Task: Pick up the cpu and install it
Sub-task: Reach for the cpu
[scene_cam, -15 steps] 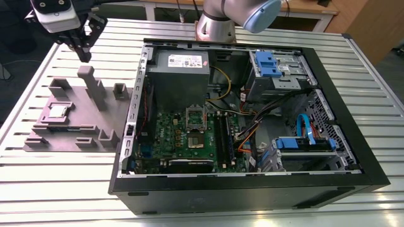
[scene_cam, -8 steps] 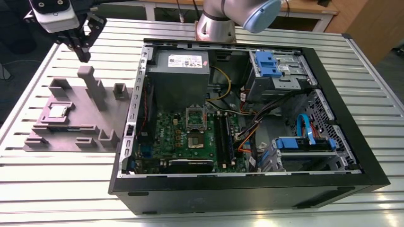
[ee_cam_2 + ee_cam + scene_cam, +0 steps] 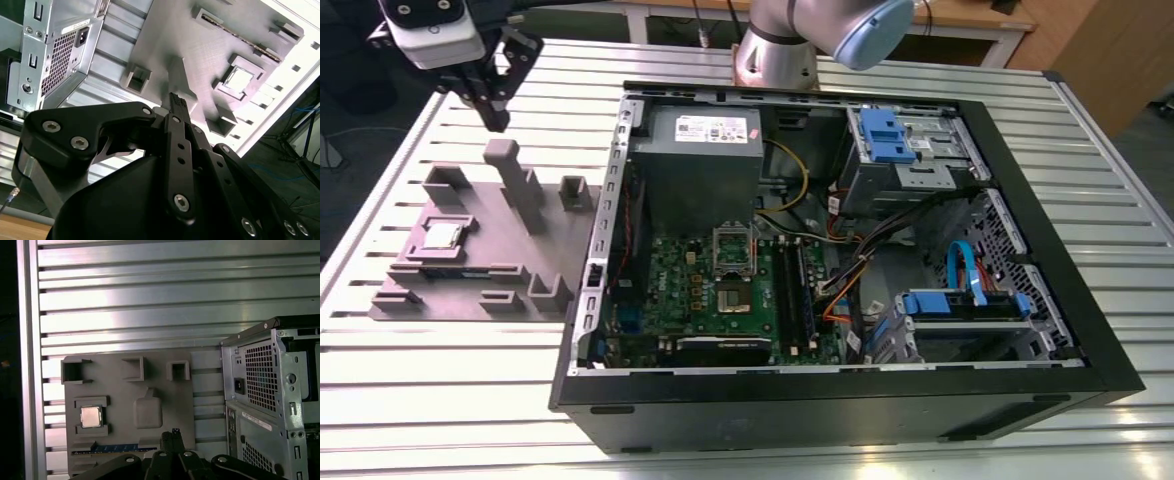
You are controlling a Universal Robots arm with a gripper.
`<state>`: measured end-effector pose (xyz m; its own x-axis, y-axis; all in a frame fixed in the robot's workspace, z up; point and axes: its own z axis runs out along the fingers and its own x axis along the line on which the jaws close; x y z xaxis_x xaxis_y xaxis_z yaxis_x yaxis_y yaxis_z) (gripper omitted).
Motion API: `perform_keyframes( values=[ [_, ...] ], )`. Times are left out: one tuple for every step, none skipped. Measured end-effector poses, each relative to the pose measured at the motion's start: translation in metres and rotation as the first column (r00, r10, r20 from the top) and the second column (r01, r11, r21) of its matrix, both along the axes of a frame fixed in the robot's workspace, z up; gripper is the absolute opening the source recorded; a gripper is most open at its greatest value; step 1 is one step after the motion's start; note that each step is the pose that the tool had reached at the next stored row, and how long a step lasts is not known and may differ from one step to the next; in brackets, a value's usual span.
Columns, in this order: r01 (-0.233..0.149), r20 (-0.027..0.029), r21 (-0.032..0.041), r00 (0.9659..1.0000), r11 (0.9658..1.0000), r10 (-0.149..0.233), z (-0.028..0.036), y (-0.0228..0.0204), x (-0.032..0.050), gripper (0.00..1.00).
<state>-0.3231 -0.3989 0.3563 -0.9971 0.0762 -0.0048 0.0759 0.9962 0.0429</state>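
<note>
One gripper [image 3: 495, 118] closed above fixture [image 3: 487, 245], cpu [image 3: 443, 235] resting in it

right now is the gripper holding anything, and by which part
Nothing is held: the gripper hangs shut above the fixture, and the cpu lies in its pocket.

Arm [image 3: 781, 50] is the usual brushed silver-grey tube look, with a pale blue round cap [image 3: 874, 30] on the joint. Wrist end has a white, boxy housing [image 3: 434, 25] with a dark face. The gripper [image 3: 494, 118] is all matte black: chunky rounded body, flat link bars and slim fingers [image 3: 176, 107] with ribbed tips. Shiny silver hex screws [image 3: 181, 201] dot every pivot in both wrist views.
</note>
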Motion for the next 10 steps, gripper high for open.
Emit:
perform_keyframes(
  values=[
    [0.000,0.0000,0.0000,1.0000,1.0000,0.000,0.0000,0.0000,-0.0002,0.10],
    [0.000,0.0000,0.0000,1.0000,1.0000,0.000,0.0000,0.0000,-0.0004,0.10],
    [0.000,0.0000,0.0000,1.0000,1.0000,0.000,0.0000,0.0000,-0.0007,0.10],
    [0.000,0.0000,0.0000,1.0000,1.0000,0.000,0.0000,0.0000,-0.0009,0.10],
    [0.000,0.0000,0.0000,1.0000,1.0000,0.000,0.0000,0.0000,-0.0011,0.10],
    [0.000,0.0000,0.0000,1.0000,1.0000,0.000,0.0000,0.0000,-0.0013,0.10],
    [0.000,0.0000,0.0000,1.0000,1.0000,0.000,0.0000,0.0000,-0.0016,0.10],
    [0.000,0.0000,0.0000,1.0000,1.0000,0.000,0.0000,0.0000,-0.0018,0.10],
    [0.000,0.0000,0.0000,1.0000,1.0000,0.000,-0.0001,0.0000,-0.0020,0.10],
    [0.000,0.0000,0.0000,1.0000,1.0000,0.000,0.0000,0.0000,-0.0023,0.10]
  ],
)
